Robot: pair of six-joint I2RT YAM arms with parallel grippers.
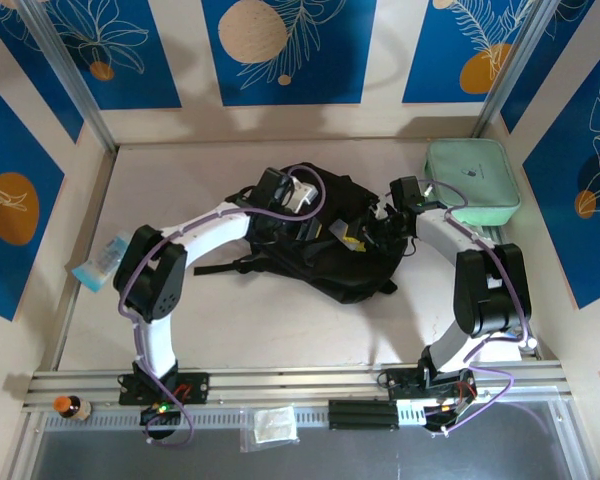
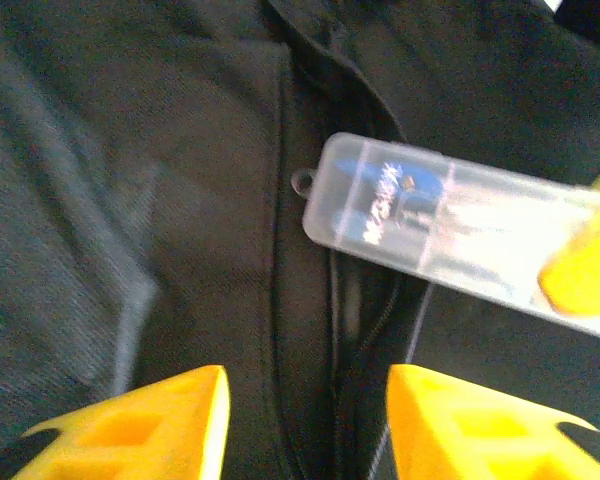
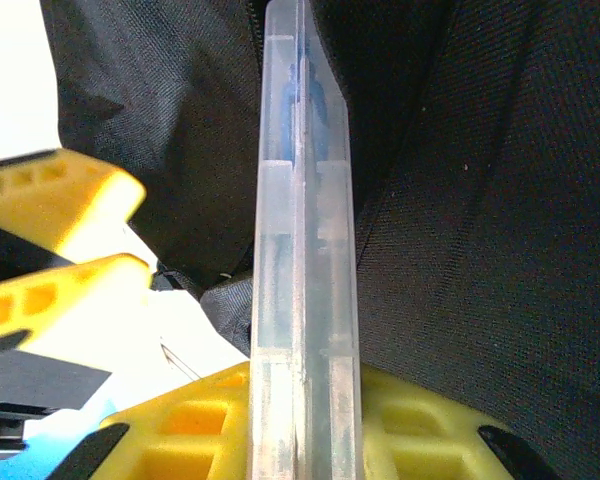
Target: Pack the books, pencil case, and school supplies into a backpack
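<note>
The clear box (image 3: 302,250) is gripped edge-on in the right hand (image 3: 302,425), its long axis run 6-to-12, over the black backpack (image 3: 480,250), probably right above its zip (image 2: 345,350). The left hand (image 2: 305,415) is seen partly open, nothing held.

We see a pale, matte table (image 1: 280,320) running from the patterned back wall at the top of the frame down to the metal rail (image 1: 280,378) along the bottom. Near the middle, slightly above centre, the black backpack (image 1: 330,265) lies slumped on the table, and one of its straps (image 1: 215,268) trails flat toward the left. In the upper right corner we find a mint-green zip case (image 1: 472,180) lying flat, close to the right wall and apart from the backpack. At the left edge, about mid-height, a light-blue see-through packet (image 1: 100,262) rests against the wall's foot, well apart from the backpack.
</note>
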